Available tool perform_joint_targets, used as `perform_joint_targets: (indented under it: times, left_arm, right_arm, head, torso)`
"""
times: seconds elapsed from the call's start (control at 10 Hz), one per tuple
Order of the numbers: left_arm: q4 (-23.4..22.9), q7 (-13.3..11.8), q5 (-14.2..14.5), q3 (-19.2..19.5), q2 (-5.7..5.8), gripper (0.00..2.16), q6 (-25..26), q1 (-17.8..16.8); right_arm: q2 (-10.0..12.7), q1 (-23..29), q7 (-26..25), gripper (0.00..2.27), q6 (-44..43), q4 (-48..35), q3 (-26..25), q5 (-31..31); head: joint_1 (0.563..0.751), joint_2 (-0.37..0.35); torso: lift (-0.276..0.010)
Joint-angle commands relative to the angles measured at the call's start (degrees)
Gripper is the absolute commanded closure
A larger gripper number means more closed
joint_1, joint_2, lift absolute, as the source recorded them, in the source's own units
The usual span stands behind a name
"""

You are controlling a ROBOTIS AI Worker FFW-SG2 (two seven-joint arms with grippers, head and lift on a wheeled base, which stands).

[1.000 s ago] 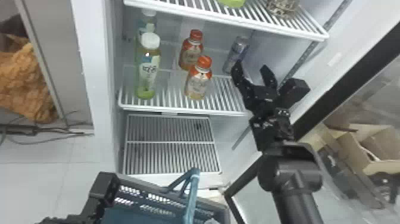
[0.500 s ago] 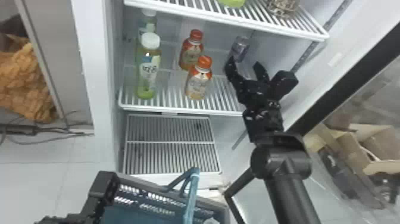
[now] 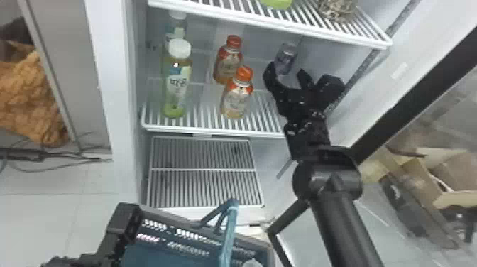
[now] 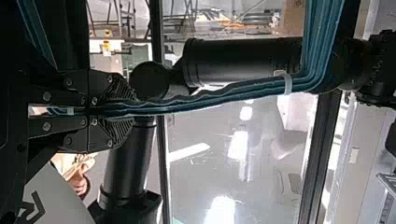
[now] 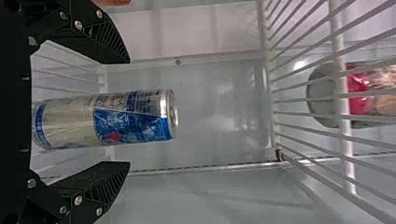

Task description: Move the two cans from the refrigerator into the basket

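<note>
Floor, far left: pale tiles, dark cables, crumpled orange material
Left gripper: pressed together
Basket: dark, slotted wall, low before the fridge
Shelf: parallel white wires in the open fridge
Bottles on it: two white-capped green ones, two rounded orange-capped ones
Can: upright metal cylinder, silver and blue, toward the shelf's right
Right gripper: black ribbed fingers spread, can lined up between them
Far right: opened brown cardboard
</note>
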Motion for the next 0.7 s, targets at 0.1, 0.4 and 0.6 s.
perform_joint_targets:
  times: [0.1, 0.4, 0.6]
  left_arm:
    - [0.14, 0.0, 0.0, 0.0, 0.02, 1.21, 0.74, -0.08]
    - [0.14, 0.0, 0.0, -0.11, 0.02, 1.21, 0.74, -0.22]
    - [0.28, 0.0, 0.0, -0.23, 0.02, 1.21, 0.74, -0.22]
  right_arm:
    - [-0.19, -1.76, -0.51, 0.25, -0.11, 2.37, 0.36, 0.2]
    - [-0.55, -4.01, -1.39, 0.25, -0.39, 4.34, 1.16, 0.77]
    - [-0.72, -5.42, -1.82, 0.25, -0.95, 6.02, 1.96, 0.77]
  head:
    - [0.695, -0.35]
    - [0.695, -0.35]
    - [0.695, -0.35]
  torso:
    - [-0.266]
    - [-0.266]
    - [-0.266]
